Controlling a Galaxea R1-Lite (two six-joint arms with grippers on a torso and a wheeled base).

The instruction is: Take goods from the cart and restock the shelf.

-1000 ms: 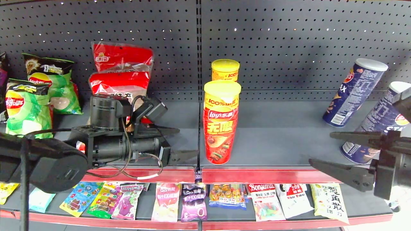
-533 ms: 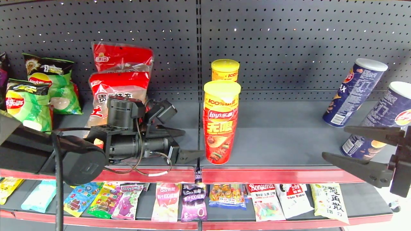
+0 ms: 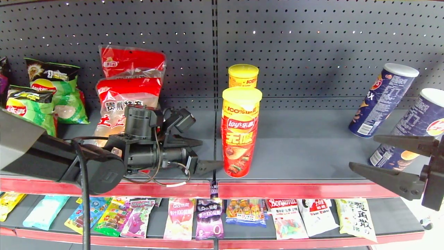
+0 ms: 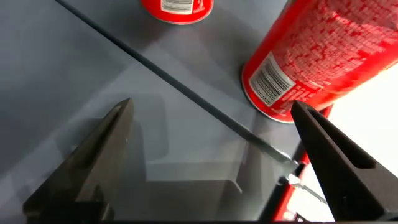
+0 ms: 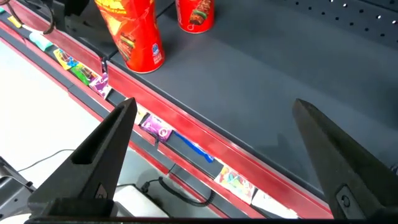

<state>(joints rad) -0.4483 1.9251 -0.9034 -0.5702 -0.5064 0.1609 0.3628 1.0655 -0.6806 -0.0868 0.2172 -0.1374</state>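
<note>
Two red chip cans with yellow lids stand mid-shelf, the front can (image 3: 241, 133) ahead of the back can (image 3: 243, 75). My left gripper (image 3: 211, 152) is open just left of the front can, its nearer fingertip (image 3: 216, 163) at the can's base. From the left wrist view, the left gripper (image 4: 208, 118) straddles bare shelf, with the front can (image 4: 311, 56) beside one finger. Two blue cans (image 3: 383, 99) (image 3: 414, 128) lean at the shelf's right end. My right gripper (image 3: 362, 152) is open and holds nothing, in front of the nearer blue can. Its wrist view puts the gripper (image 5: 214, 109) above the shelf's edge.
The grey shelf (image 3: 305, 149) has a red front edge (image 3: 284, 191) and a pegboard back. Red snack bags (image 3: 130, 83) and green chip bags (image 3: 52, 93) stand at the left. Several flat candy packets (image 3: 208, 217) lie on the lower shelf. Bare shelf lies between the red and blue cans.
My left gripper has moved right up to the front red can, which shifted slightly right. The right gripper drew back to the right, still in front of the nearer blue can.
</note>
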